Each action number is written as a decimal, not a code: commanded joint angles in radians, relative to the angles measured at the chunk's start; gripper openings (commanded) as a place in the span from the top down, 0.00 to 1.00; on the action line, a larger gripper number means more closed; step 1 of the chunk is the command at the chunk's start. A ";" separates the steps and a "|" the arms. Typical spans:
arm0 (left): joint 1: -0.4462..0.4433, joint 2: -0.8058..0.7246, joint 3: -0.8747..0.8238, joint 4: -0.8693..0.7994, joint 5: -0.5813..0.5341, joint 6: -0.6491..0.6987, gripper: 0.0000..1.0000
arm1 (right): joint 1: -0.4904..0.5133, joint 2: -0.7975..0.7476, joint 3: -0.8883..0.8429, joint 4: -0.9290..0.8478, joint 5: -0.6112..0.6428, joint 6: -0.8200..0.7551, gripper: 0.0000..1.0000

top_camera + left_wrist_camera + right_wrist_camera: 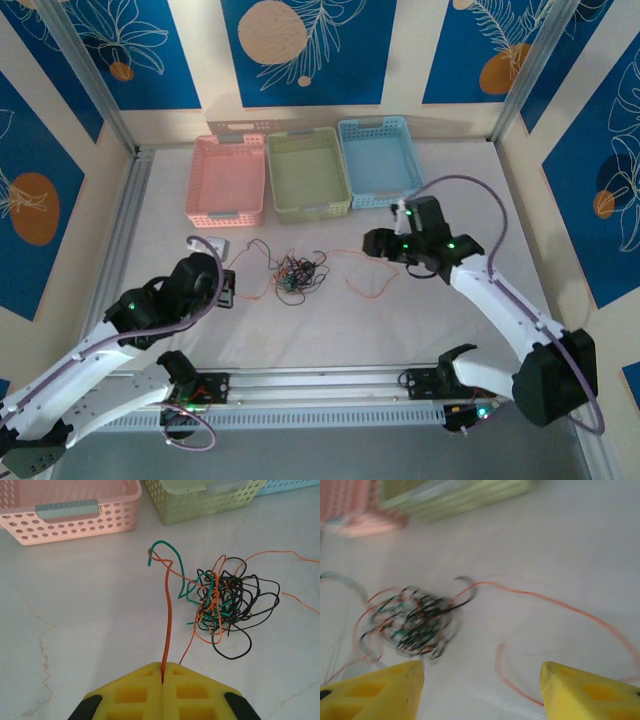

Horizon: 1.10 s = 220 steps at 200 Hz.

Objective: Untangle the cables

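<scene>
Well, the worry from where I stand is the left claw [163,672]. Its yellow pads [135,692] are pressed flat together on one red wire [167,625], which rises out of the seam, meets a green loop [181,572] and then dives into the clump [225,600]. If that arm draws back with nothing pinning the rest, I'd expect the whole knot to slide along the table [400,330] behind it. The snarl at the middle could also cinch tighter instead of letting go. The right claw [482,680] is no help at present: it hangs part open with nothing between its fingers, above the tabletop just right of the clump. A wire this thin could also slip out of the left pads under a sharp tug.

The cables [295,275] lie mid-table between the two claws, in front of the pink basket [227,180] and green basket [307,175] and apart from both. Black strands make the dense heart, in springy loops, with green and red threaded through. One long red strand [560,607] trails off to the right in a loose curve across the bare top and looks mostly free. The right wrist view is blurred, so I can't tell whether its end is clear of the knot.
</scene>
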 commanded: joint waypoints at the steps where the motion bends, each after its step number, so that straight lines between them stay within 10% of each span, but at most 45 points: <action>1: 0.004 -0.014 0.010 -0.012 0.019 -0.014 1.00 | 0.159 0.138 0.128 0.052 -0.096 -0.090 0.38; 45: 0.004 -0.029 0.000 -0.027 0.020 -0.048 1.00 | 0.344 0.474 0.427 0.041 -0.099 -0.181 0.40; 162: 0.004 -0.049 -0.021 -0.041 0.013 -0.076 1.00 | 0.372 0.914 0.794 -0.003 -0.151 -0.250 0.43; 220: 0.003 -0.050 -0.023 -0.040 0.006 -0.073 1.00 | 0.376 0.938 0.805 0.018 -0.182 -0.244 0.73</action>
